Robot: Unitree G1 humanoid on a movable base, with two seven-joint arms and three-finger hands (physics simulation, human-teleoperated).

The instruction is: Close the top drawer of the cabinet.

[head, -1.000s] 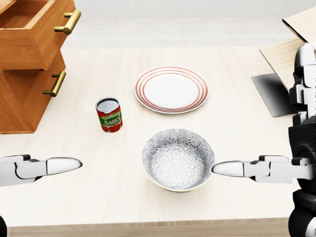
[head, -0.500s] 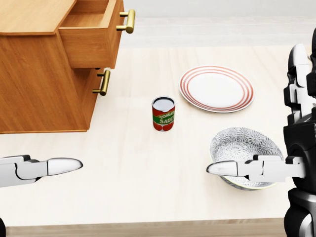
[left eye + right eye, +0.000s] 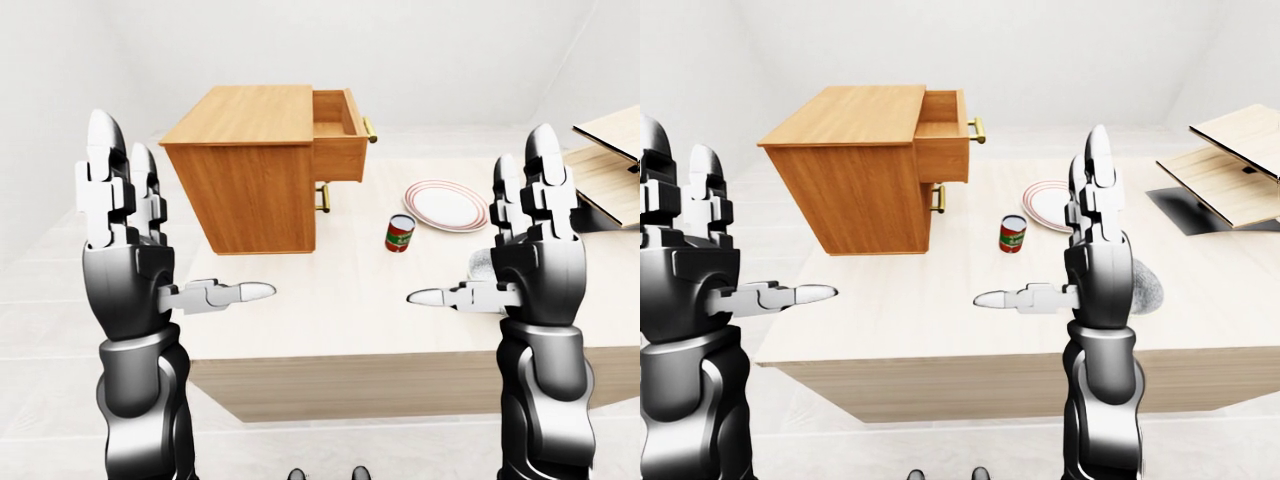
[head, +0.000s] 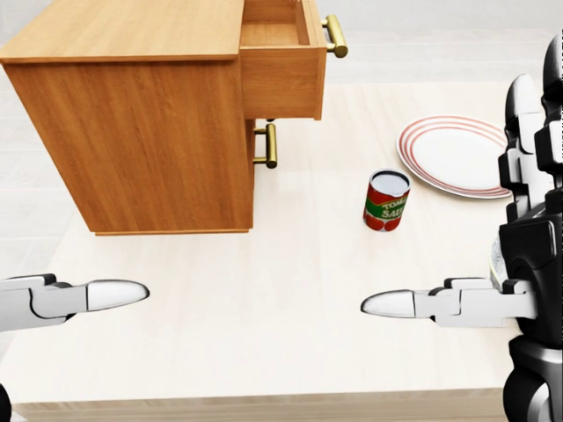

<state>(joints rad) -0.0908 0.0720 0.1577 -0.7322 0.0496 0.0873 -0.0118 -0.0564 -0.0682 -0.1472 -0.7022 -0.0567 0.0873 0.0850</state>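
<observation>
One pulled-out wooden top drawer (image 4: 280, 61) with a brass bar handle (image 4: 335, 35) juts from the orange-brown wooden cabinet (image 4: 141, 132) standing at the upper left of the head view on the pale wooden table (image 4: 290, 299). Below it, the lower drawer's brass handle (image 4: 268, 145) sits flush. Near the cabinet's right stands a red tomato sauce can (image 4: 386, 200), then a white red-rimmed plate (image 4: 449, 154). The left hand (image 3: 125, 235) and right hand (image 3: 530, 240) are raised with fingers spread, holding nothing, well apart from the drawer.
</observation>
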